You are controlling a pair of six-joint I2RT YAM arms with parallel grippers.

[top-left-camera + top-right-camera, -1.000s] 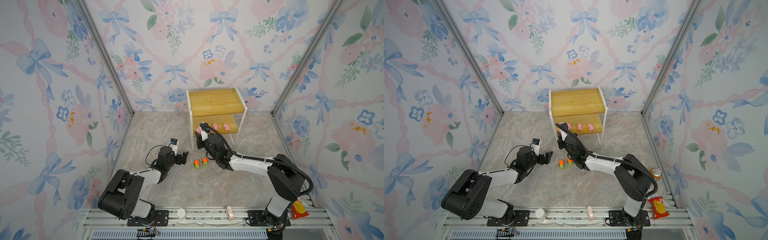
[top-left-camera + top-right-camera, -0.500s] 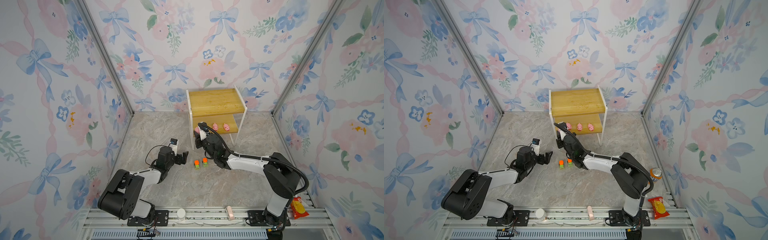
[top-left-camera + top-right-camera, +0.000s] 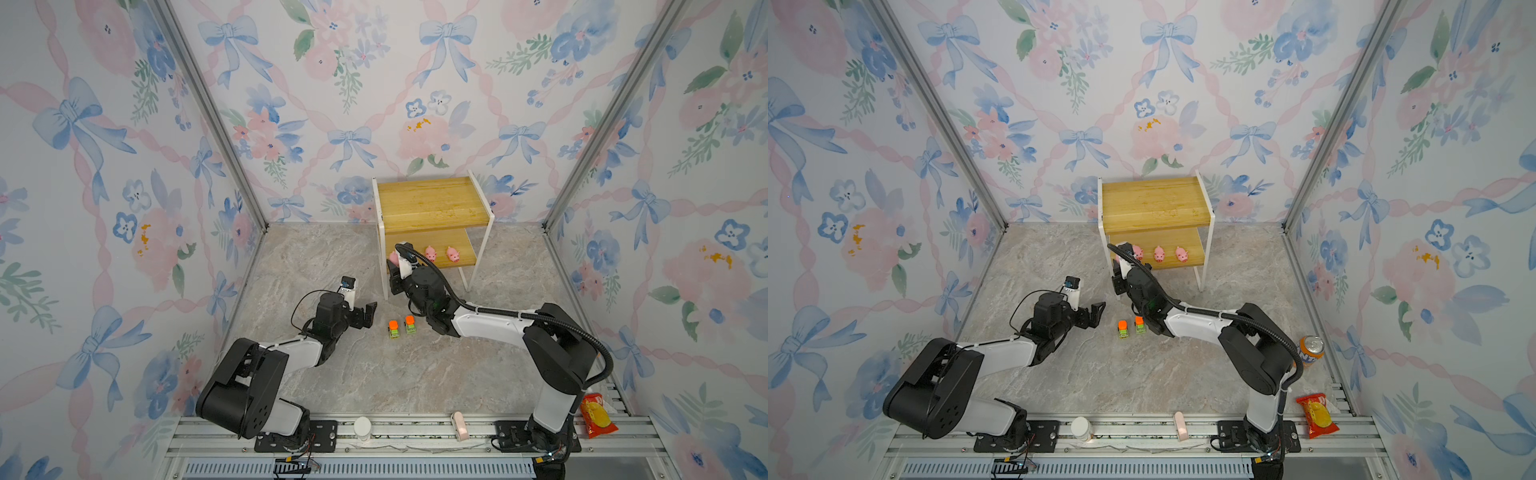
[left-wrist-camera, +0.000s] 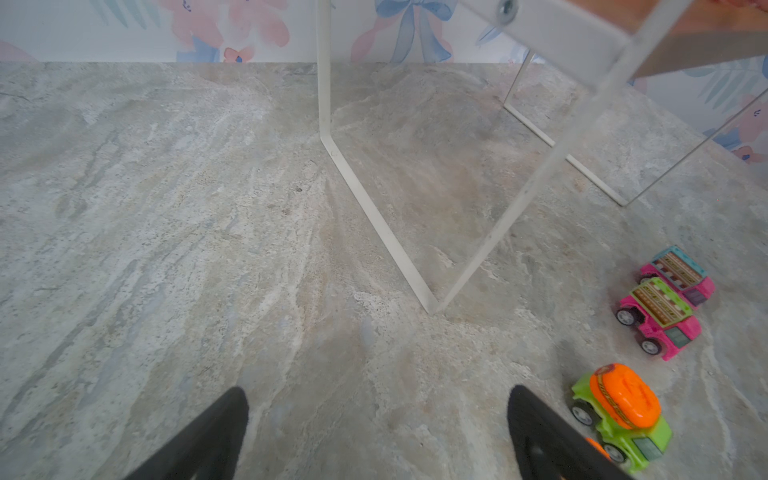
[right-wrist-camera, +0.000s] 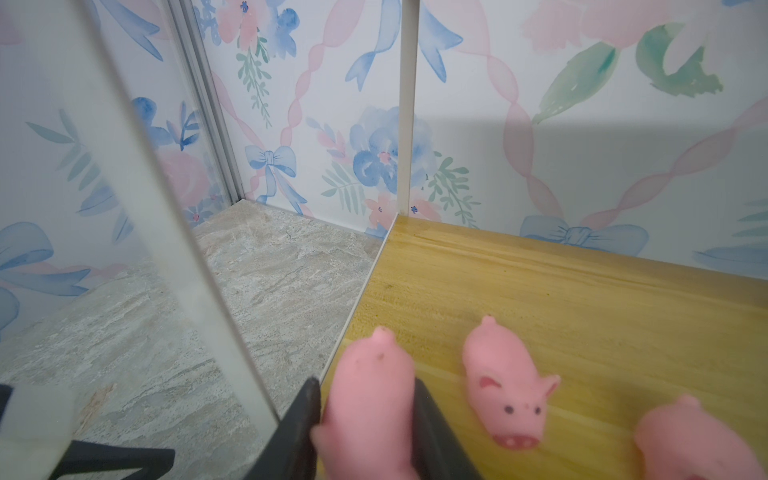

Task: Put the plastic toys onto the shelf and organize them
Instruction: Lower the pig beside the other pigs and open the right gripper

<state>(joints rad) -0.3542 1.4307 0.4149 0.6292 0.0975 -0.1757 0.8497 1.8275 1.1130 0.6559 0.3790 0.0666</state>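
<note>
Right claw (image 5: 365, 399) is clamped on a pink pig (image 5: 370, 365), with the black fingers (image 5: 299, 419) pressed on both flanks. The pig is at the 9 o'clock end of the shelf's lower board (image 5: 582, 324), right at the edge. Its feet are hidden, so can't tell if it rests on the wood. In a top view the same claw (image 3: 397, 268) is beside the shelf's front leg on the 9 o'clock side.

Shelf (image 3: 432, 203) stands at 12 o'clock on the table (image 3: 374, 374), clear of the back wall. Three more pigs (image 3: 1158, 253) stand in a row on the lower board, toward 3 o'clock of the held one, apart from each other, snouts to the front.

Left claw (image 4: 378, 390) is spread wide with nothing between the fingers, low over the table. In a top view it (image 3: 368, 316) sits at 9 o'clock of the trucks, near but not touching.

Green truck (image 3: 393, 329) and second green truck (image 3: 410, 323), both orange-topped, stand side by side on the table, just apart, at 6 o'clock of the shelf. In the left wrist view two pink buses (image 4: 660, 324) stand side by side on the table, near one truck and the shelf's foot.
</note>
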